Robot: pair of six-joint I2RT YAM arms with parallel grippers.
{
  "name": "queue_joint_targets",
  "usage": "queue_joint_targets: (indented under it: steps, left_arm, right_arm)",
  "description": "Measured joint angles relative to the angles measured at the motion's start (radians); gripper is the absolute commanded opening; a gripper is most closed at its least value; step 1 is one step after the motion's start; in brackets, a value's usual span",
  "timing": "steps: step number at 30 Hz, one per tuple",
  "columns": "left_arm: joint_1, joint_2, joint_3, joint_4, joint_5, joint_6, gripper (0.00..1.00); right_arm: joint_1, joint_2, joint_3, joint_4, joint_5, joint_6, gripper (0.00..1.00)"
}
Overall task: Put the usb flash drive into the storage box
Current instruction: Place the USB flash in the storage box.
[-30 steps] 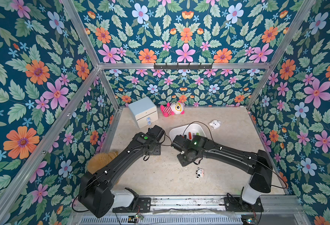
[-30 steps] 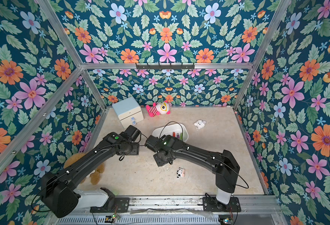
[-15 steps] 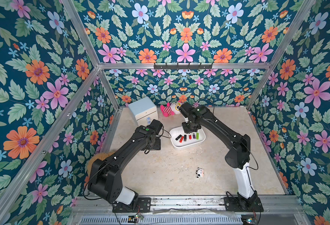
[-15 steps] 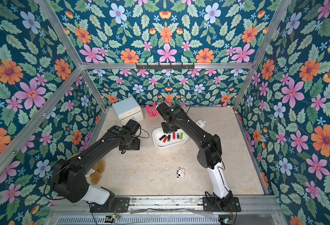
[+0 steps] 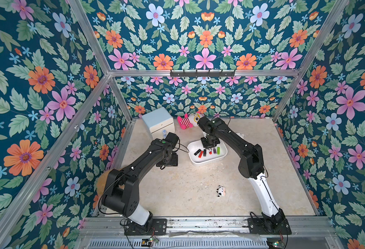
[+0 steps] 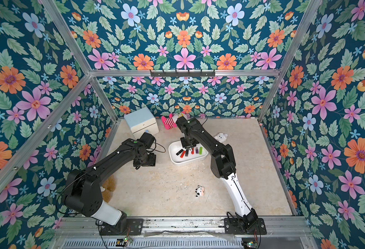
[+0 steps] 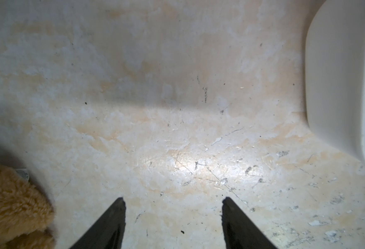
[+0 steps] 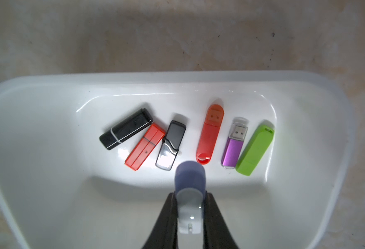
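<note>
A beige worktop (image 5: pixel 177 189), mottled like marble and scored with fine scratches, is seen across the floor of the flower-papered cell. A smooth cube cabinet (image 5: pixel 157 122) with a pale-blue top is set in the far corner. The storage box (image 5: pixel 207 161), a shallow glossy white plastic tray with rounded corners and low walls, is placed near the middle. In the left wrist view only one rounded end of it is caught, the rest being cut off.

A shaggy tan plush (image 7: pixel 9 204) is cropped by that frame, and in both top views it is mostly hidden behind the left arm.

The left claw (image 7: pixel 173 200) is held released over bare worktop, with nothing between its dark tapered fingers. The right claw (image 8: pixel 190 197) is clenched on the usb flash drive (image 8: pixel 190 179), a rounded piece with a matte blue-grey cap and a pale translucent body. It is held over the box's interior, and contact with the floor cannot be judged.

Six other drives (image 8: pixel 209 133) are laid inside in a loose row: black, orange-red, black-and-silver, red, metallic purple, green.
</note>
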Motion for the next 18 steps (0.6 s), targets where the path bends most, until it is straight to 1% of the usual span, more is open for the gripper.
queue_joint_targets:
  steps: [12,18]
  left_arm:
    - [0.007,0.008,-0.021,0.029,0.020,0.000,0.73]
    - [0.013,0.010,-0.021,0.031,0.025,0.008,0.73]
  right_arm:
    - [-0.027,0.099,0.085,0.038,-0.004,0.000,0.00]
    - [-0.029,0.119,0.105,0.043,-0.008,0.000,0.00]
